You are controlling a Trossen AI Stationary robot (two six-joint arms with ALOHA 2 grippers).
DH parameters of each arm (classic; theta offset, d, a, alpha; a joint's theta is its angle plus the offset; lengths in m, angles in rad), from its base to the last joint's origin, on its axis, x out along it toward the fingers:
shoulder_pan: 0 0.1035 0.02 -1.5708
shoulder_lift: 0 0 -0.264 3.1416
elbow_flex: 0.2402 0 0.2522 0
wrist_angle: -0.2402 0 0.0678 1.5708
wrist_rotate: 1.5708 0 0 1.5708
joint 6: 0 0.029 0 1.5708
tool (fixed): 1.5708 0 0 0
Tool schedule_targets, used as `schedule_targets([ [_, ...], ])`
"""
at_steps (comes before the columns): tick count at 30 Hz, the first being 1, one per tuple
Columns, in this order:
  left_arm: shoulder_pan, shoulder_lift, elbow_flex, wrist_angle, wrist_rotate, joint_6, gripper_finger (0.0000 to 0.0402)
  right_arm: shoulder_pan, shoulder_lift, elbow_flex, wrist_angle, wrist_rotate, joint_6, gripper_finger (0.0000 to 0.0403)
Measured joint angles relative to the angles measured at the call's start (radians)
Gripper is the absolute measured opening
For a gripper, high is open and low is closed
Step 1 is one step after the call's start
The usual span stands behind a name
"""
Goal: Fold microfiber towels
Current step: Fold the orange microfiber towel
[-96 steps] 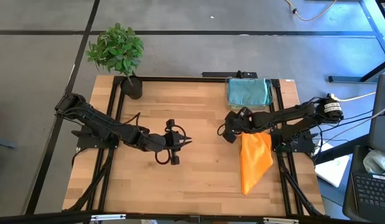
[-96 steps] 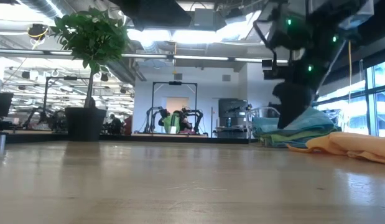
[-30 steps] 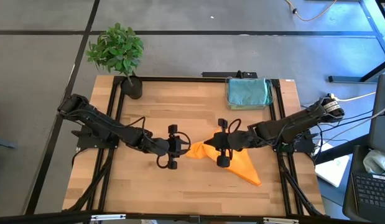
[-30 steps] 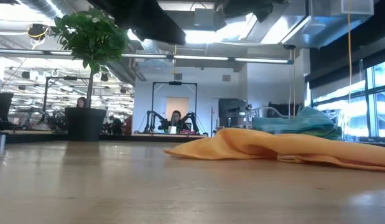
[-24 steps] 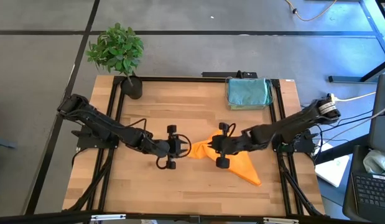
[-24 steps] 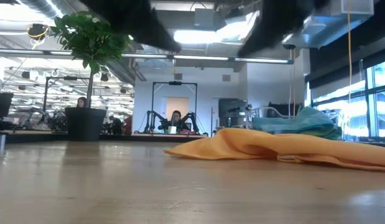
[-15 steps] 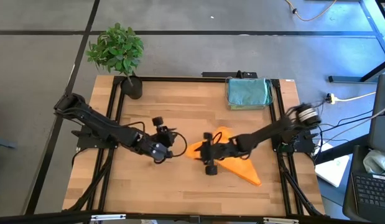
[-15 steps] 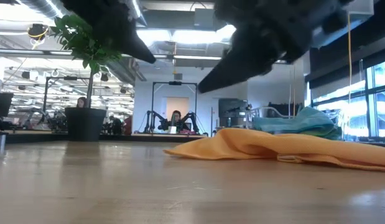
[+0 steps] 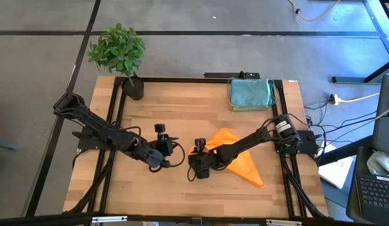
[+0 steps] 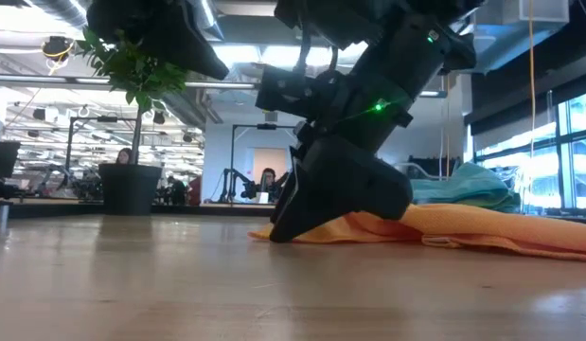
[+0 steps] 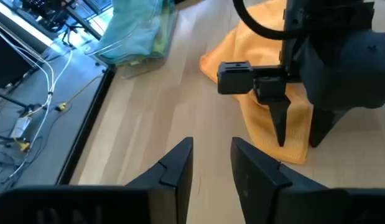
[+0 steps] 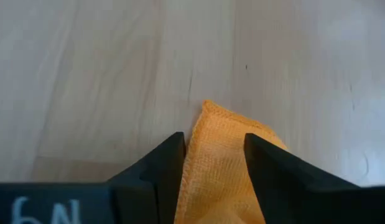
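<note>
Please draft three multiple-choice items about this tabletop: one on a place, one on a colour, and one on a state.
1. Where is the potted plant?
A. far left corner
B. near right corner
C. table centre

2. What colour is the towel under the right gripper?
A. teal
B. orange
C. lime green

3. How do the right gripper's fingers stand?
A. shut on the towel
B. apart, astride the towel's corner
C. out of sight

Answers: 1 A, the high view shows it there. 2 B, every view shows orange. 3 B, the right wrist view shows cloth between separated fingers.

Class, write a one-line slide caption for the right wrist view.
Right pincer, open, straddles a corner of the orange towel on the wooden table.
</note>
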Motion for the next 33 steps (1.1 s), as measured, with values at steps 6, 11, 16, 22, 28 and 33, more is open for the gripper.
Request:
schedule_targets([
  [6,0.000,0.000,0.000,0.003,0.000,0.000,0.0100,0.000,0.009,0.002,-0.017,0.005,-0.007,0.0136],
  [11,0.004,0.000,0.000,0.004,-0.001,0.000,0.0100,0.000,0.011,0.003,-0.042,-0.004,-0.002,0.0080],
  [16,0.004,0.000,0.000,0.010,-0.002,0.026,0.0100,-0.014,0.009,0.004,-0.079,-0.040,0.059,0.0037],
  [22,0.010,0.000,0.000,0.010,-0.006,0.026,0.0100,-0.056,0.007,0.004,-0.104,-0.155,0.198,0.0074],
  [28,0.010,0.000,0.000,0.011,-0.006,0.026,0.0100,-0.091,0.004,-0.005,-0.102,-0.306,0.306,0.0128],
  [33,0.010,0.000,0.000,0.021,-0.005,0.026,0.0100,-0.093,0.004,-0.008,-0.098,-0.307,0.311,0.0116],
])
